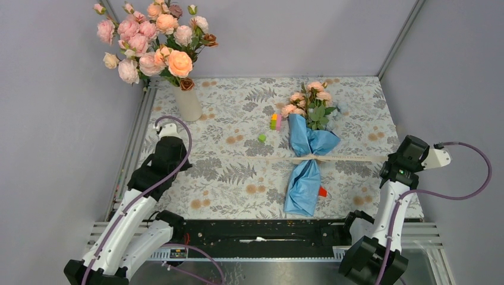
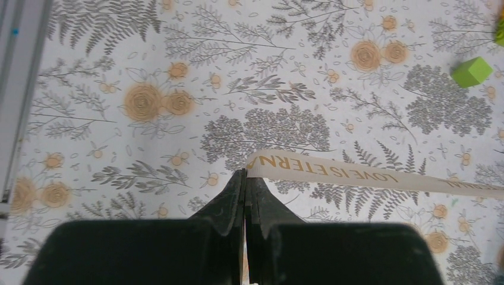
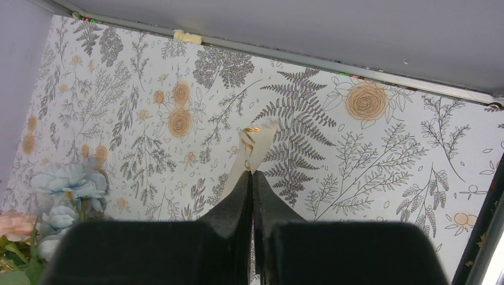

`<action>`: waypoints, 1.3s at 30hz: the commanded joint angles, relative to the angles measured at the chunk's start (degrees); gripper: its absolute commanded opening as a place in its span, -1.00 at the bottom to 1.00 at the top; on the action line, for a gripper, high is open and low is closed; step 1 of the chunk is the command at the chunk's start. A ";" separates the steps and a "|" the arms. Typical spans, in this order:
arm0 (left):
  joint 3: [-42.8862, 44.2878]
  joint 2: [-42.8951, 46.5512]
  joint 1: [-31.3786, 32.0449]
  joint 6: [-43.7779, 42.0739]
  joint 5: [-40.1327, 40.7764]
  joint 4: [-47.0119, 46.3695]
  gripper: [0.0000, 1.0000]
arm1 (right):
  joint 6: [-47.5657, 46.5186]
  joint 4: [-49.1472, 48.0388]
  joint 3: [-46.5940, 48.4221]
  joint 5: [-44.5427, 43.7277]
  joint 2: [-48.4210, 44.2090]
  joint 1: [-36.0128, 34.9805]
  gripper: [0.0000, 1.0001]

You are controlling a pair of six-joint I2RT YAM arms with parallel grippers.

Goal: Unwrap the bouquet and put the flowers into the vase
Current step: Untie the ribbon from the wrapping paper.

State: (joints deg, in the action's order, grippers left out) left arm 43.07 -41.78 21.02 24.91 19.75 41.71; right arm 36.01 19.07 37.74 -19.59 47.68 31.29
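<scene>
Top external view: the bouquet (image 1: 306,155) lies at centre frame on the patterned table (image 1: 226,172), heads toward the upper edge. Its flowers (image 1: 313,100), peach-pink and pale blue, protrude from the upper end of the blue paper (image 1: 302,187). The paper is still gathered at the waist. A cream ribbon (image 1: 350,158) crosses the waist and runs level toward both sides of the frame. The vase (image 1: 189,102) stands upright at upper left, well apart from the bouquet, and already holds pink blooms (image 1: 148,35). A green block (image 1: 261,138) lies just left of the paper.

Left wrist view: my left pincer (image 2: 244,173) has its fingers pressed together. The printed ribbon's end meets their tips and appears pinched there. From that point the ribbon leads off to the right edge of the frame.

Right wrist view: my right pincer (image 3: 252,174) is clamped on the ribbon, and a short folded end stands out past the tips. Pale blue flower heads show at lower left of this frame.
</scene>
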 commanded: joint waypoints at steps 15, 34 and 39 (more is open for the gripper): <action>6.29 1.85 -1.67 -9.86 15.69 1.97 -1.00 | -1.92 2.17 6.07 -5.65 -0.74 2.14 -1.00; 9.56 2.76 -2.03 -13.62 23.13 1.88 -1.00 | -1.75 2.61 9.88 -9.08 -0.82 2.96 -1.00; 10.07 3.11 -2.03 -14.25 24.63 1.96 -1.00 | -1.73 2.57 10.70 -9.84 -0.83 3.18 -1.00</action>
State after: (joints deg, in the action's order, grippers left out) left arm 49.91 -39.68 19.40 12.01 40.86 44.21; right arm 34.72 21.63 45.17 -26.15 47.37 33.82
